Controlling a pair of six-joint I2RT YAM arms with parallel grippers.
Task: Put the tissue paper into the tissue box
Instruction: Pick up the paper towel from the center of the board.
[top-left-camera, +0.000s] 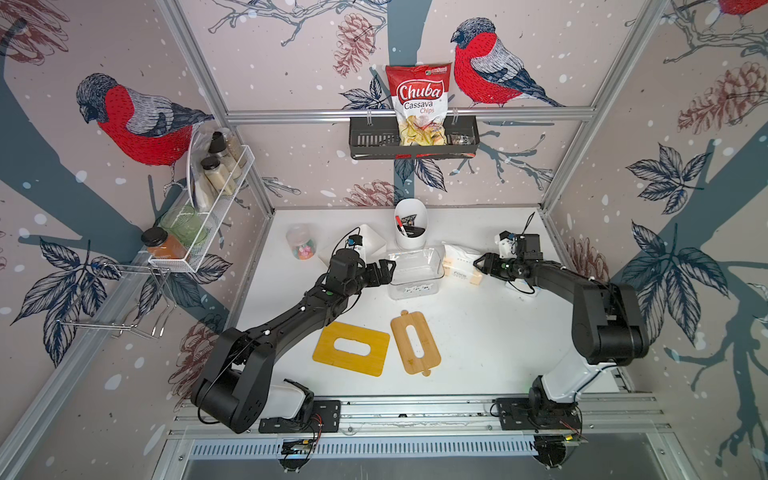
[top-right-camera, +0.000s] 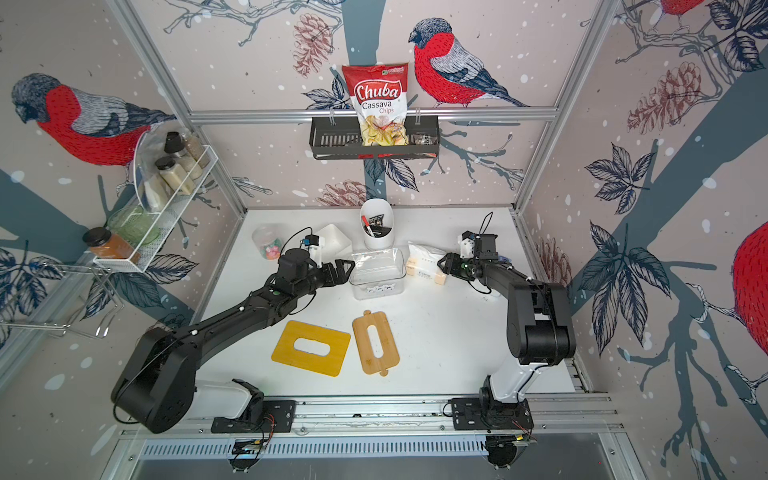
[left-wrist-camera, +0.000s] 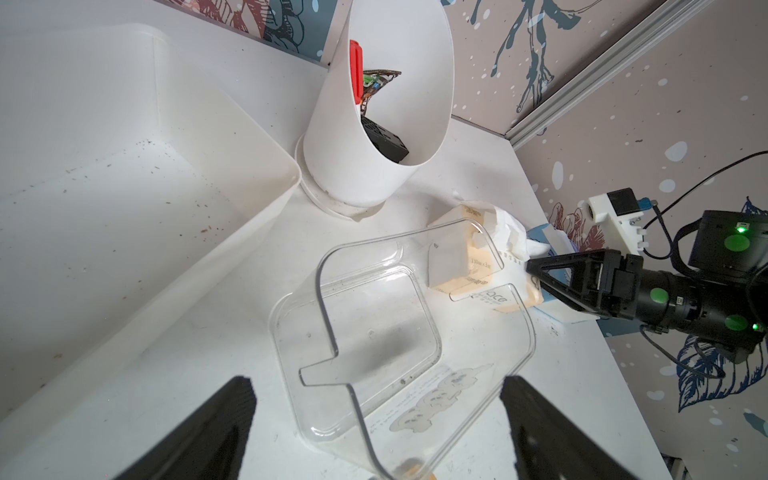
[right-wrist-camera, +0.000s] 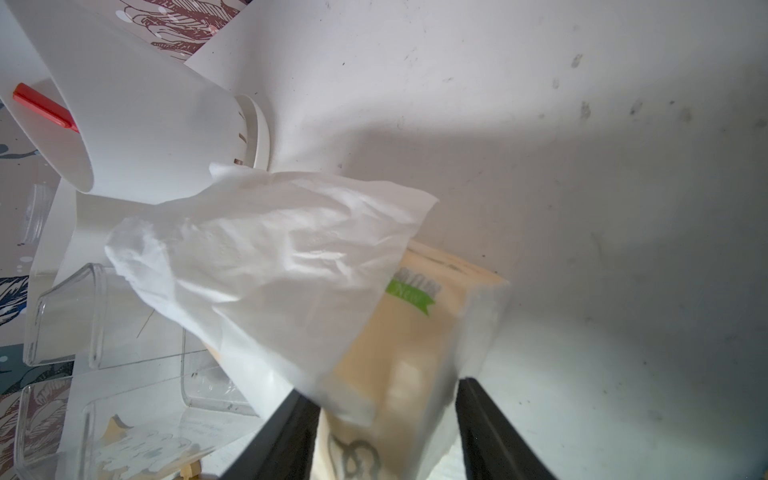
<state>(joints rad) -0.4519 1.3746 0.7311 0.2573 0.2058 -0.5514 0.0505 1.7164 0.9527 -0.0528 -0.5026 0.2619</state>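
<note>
Early stage, nothing in yet: the clear tissue box (top-left-camera: 411, 266) stands open and empty mid-tabletop (top-left-camera: 478, 332), with its yellow lid (top-left-camera: 351, 349) and a wooden slotted plate (top-left-camera: 415, 343) lying flat nearer the arm bases. The tissue pack (top-left-camera: 457, 266) sits on the tabletop just beside the box, on the right arm's side, with a loose sheet (right-wrist-camera: 270, 249) sticking out of its top. The right pincer (top-left-camera: 478, 266) straddles the near end of the pack, one finger on either side; I cannot tell if it really pinches. The left pincer (top-left-camera: 390, 272) is wide open and empty, at the box's other side. Left to do, by my read: grip, lift, drop the pack into the box, probably lid on. Other containers: the white cup (top-left-camera: 409, 241) holds a red-capped marker and dark bits, the white tray (left-wrist-camera: 124, 208) is empty apart from specks, and the small jar (top-left-camera: 301, 245) holds coloured sweets.
</note>
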